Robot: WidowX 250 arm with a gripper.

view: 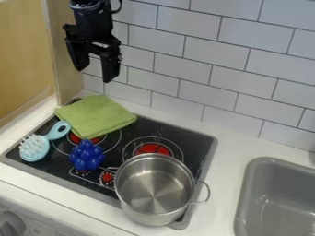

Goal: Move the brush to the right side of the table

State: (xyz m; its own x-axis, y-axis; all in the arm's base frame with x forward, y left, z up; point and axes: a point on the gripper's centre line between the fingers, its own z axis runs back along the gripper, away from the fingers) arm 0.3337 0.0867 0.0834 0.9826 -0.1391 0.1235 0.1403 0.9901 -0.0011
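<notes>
One empty end effector (95,73) hung wide open at the far left, likely high to clear the folded towel (95,116). The hairbrush (34,148) lay bristles-up at the left of the stove (148,127), its slim handle probably easiest to grip.

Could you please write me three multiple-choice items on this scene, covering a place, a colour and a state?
1. Where is the brush?
A. In the sink
B. At the left end of the stovetop
C. Inside the pot

2. What colour is the folded cloth?
A. Green
B. Red
C. White

3. What is the state of the pincer?
A. Shut on the cloth
B. Shut on the brush
C. Open

Key:
1. B: it lies bristles up at that end, its handle near the cloth.
2. A: its whole visible surface is green.
3. C: its two fingers stand apart, with a gap between them, above the stovetop.
</notes>
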